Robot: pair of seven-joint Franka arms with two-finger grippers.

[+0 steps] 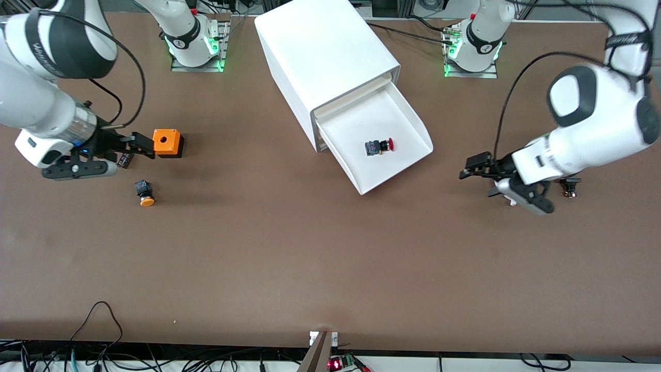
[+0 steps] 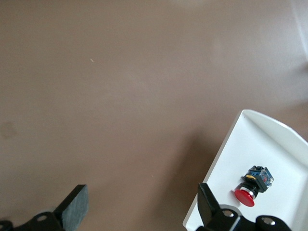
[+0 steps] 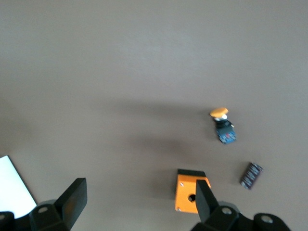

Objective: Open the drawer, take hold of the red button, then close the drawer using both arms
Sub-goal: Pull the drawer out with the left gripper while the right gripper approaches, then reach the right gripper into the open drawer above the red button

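The white cabinet (image 1: 320,46) stands at the robots' side of the table, with its top drawer (image 1: 356,116) pulled out. The red-capped button (image 1: 379,146) lies on its side in the drawer. My left gripper (image 1: 477,180) is open and empty over the table, beside the drawer toward the left arm's end. The left wrist view shows its open gripper (image 2: 142,204), the drawer's corner (image 2: 240,139) and the button (image 2: 253,186). My right gripper (image 1: 135,151) is open and empty next to the orange box (image 1: 168,143). It shows open in the right wrist view (image 3: 137,199).
An orange-capped black button (image 1: 145,194) lies nearer the front camera than the orange box (image 3: 191,197); it also shows in the right wrist view (image 3: 222,126). A small black part (image 3: 251,175) lies by the right gripper. A small dark object (image 1: 569,186) sits under the left arm.
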